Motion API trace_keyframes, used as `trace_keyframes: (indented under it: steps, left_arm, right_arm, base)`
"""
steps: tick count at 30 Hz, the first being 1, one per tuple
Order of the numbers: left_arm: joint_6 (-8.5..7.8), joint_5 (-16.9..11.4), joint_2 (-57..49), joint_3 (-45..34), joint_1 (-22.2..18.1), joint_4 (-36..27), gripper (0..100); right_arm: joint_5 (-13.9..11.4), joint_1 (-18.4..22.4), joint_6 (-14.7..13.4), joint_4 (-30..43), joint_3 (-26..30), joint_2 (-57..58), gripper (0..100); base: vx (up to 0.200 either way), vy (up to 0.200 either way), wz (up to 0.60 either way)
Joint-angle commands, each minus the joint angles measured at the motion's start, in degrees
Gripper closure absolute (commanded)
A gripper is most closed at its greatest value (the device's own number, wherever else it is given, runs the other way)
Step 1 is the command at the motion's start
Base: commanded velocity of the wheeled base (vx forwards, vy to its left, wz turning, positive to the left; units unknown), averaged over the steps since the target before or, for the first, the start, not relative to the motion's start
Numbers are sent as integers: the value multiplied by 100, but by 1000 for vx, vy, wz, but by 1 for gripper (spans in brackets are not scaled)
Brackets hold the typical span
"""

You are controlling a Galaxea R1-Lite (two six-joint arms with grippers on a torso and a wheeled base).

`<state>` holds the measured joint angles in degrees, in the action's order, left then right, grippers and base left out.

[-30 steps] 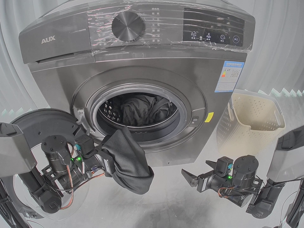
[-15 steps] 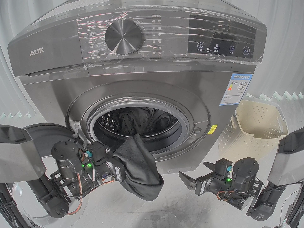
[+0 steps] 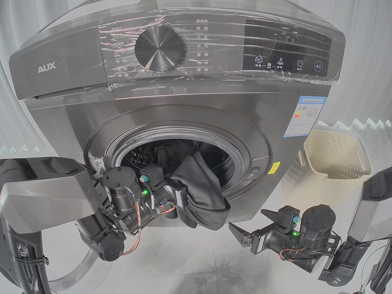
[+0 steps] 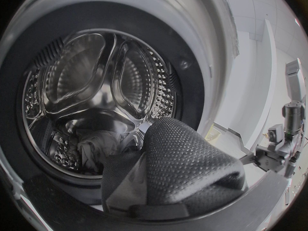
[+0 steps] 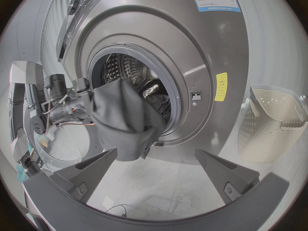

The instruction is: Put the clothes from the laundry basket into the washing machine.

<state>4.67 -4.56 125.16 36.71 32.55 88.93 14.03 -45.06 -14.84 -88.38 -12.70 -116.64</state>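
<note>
A dark grey garment point(image 3: 203, 192) hangs over my left gripper point(image 3: 184, 197), which is shut on it at the lower lip of the washing machine's round opening point(image 3: 228, 143). The cloth's top edge reaches into the opening and its bottom droops outside. In the left wrist view the garment point(image 4: 183, 158) sits in front of the steel drum point(image 4: 96, 77), where more clothes point(image 4: 93, 145) lie at the bottom. My right gripper point(image 3: 252, 222) is open low in front of the machine, right of the garment. The cream laundry basket point(image 3: 339, 164) stands right of the machine.
The washer door point(image 5: 64, 145) is swung open on the left, behind my left arm. The basket point(image 5: 272, 125) sits close to the machine's right side. Bare pale floor point(image 3: 212, 262) lies in front of the machine between the two arms.
The head camera shifted closer to the machine early on. My left arm has since dipped a little and moved right, carrying the garment to the lip of the opening. The right gripper stayed put.
</note>
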Motion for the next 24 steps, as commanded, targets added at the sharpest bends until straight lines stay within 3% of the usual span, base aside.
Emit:
trace_keyframes:
  steps: [1, 9, 24]
  left_arm:
    - [43, 34, 685, 671, -29, 1, 100]
    - [43, 69, 1327, 1656, -231, -51, 100]
    - [25, 192, 1555, 3492, -451, -2073, 100]
  right_arm:
    - [3, -30, -2, -4, -4, 1, 0]
    - [3, -21, -2, -4, -39, 54, 0]
    - [12, -56, -2, -4, -74, 27, 0]
  base:
    - [0, 0, 0]
    - [0, 0, 0]
    - [0, 0, 0]
